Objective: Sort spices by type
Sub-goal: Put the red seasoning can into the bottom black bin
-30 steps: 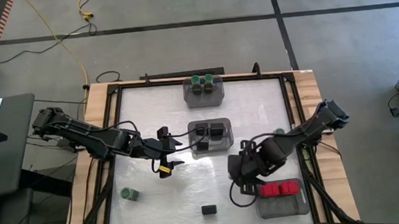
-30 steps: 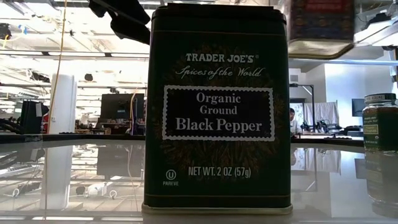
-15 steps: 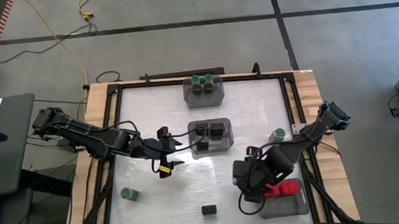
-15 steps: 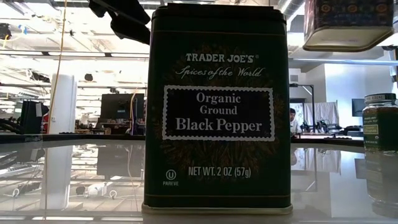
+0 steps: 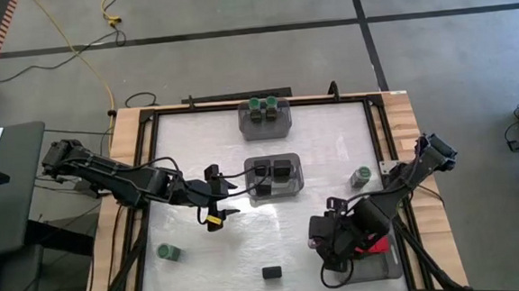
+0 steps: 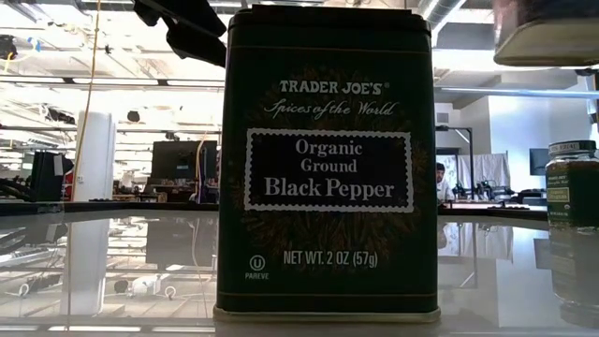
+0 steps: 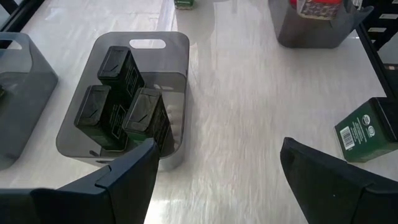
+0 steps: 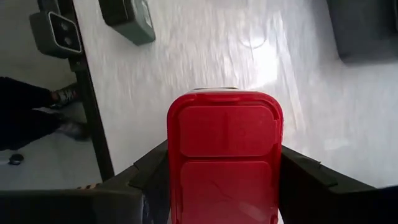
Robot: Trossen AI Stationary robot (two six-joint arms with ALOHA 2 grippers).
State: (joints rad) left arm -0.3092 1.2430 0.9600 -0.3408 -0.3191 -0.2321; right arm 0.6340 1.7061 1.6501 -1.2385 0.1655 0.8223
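While a red-capped jar (image 8: 224,163) is gripped upright between the right gripper's (image 5: 342,242) fingers just beside the bin of red-capped jars (image 5: 382,266), the left gripper (image 5: 216,202) is held open beside the bin of black tins (image 7: 127,106).

We see a white glossy table top (image 5: 197,149) — it mirrors the room lights in the low view — framed by pale bare wood (image 5: 125,136) along its edges. The black pepper tin (image 6: 328,159) looks like printed metal with a soft sheen. The bins (image 7: 118,99) are translucent smoky-grey plastic, smooth-walled. The red cap (image 8: 224,149) held in the right gripper (image 8: 224,177) is glossy moulded plastic; the gripper fingers (image 7: 124,174) of the left arm look matt black plastic.
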